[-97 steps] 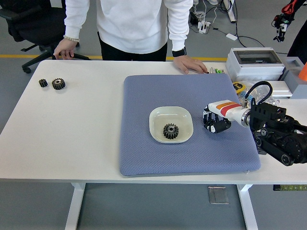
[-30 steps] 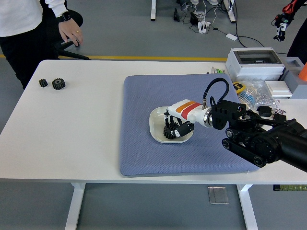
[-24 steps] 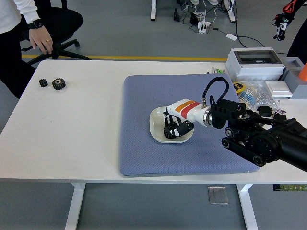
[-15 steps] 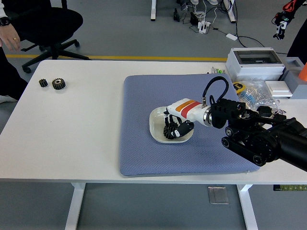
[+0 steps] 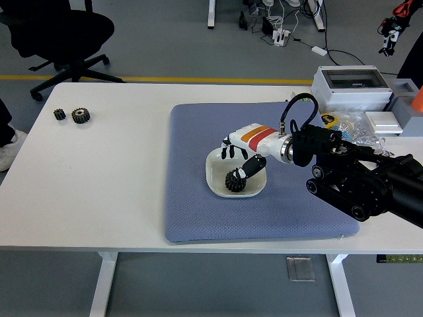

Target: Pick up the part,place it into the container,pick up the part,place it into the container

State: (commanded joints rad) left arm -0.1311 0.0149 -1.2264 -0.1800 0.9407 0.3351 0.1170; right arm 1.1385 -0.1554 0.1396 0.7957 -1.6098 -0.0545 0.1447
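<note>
Head view — right hand [image 5: 236, 156] spread above gear [image 5: 234, 181], in dish [image 5: 215, 183]

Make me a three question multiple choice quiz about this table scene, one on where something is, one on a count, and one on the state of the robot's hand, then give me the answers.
1. Where does the gear nearest the right hand lie?
A. In the white bowl on the blue mat
B. On the bare table beside the mat
C. On the grey box

2. How many gears lie at the table's far left?
A. None
B. Two
C. Four

3. What is the right hand doing?
A. Clamped around the bowl's rim
B. Resting flat on the mat
C. Over the bowl, fingers spread, thumb at the gear

Answers:
1. A, the dark gear sits inside the bowl on the mat.
2. B, a small gear and a larger gear sit side by side there.
3. C, the fingers fan out above the bowl's far rim without closing on the gear.
</note>
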